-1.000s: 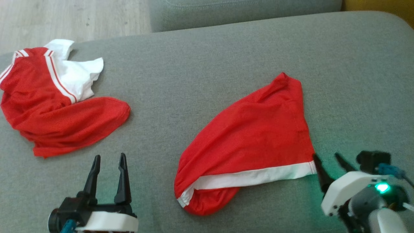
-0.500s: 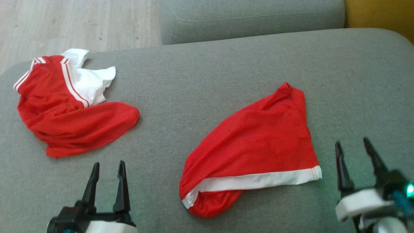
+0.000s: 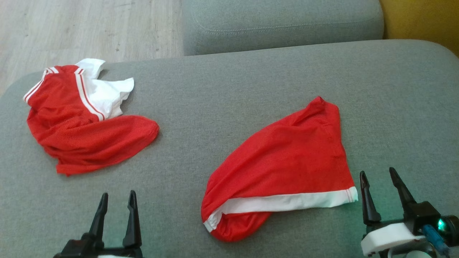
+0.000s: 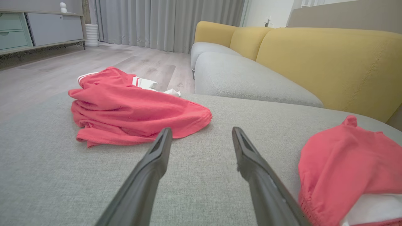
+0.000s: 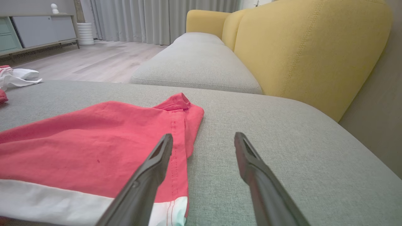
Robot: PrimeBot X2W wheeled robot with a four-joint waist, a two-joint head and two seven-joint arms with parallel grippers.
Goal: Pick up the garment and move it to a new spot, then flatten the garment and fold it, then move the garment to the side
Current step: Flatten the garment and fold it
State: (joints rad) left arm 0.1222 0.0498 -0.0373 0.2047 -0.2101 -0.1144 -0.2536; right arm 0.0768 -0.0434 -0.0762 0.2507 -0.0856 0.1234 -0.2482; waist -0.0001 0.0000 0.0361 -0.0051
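I see the red, white-banded fabric garment (image 3: 287,157) lying rumpled on the grey sofa cushion (image 3: 229,82). My left claw (image 3: 118,194) and right claw (image 3: 378,172) are both spread and empty, the right just beside it.

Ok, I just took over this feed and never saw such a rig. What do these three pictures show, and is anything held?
It is a wheeled robot with two arms, each ending in two dark fingers. The downward picture comes from its head: the left gripper shows at lower left, the right gripper at lower right. The other two look along each gripper's own fingers from the wrist. On the grey cushion lie two red-and-white pieces of clothing: the near garment beside the right gripper, and a crumpled garment farther left. Both grippers are open and hold nothing.
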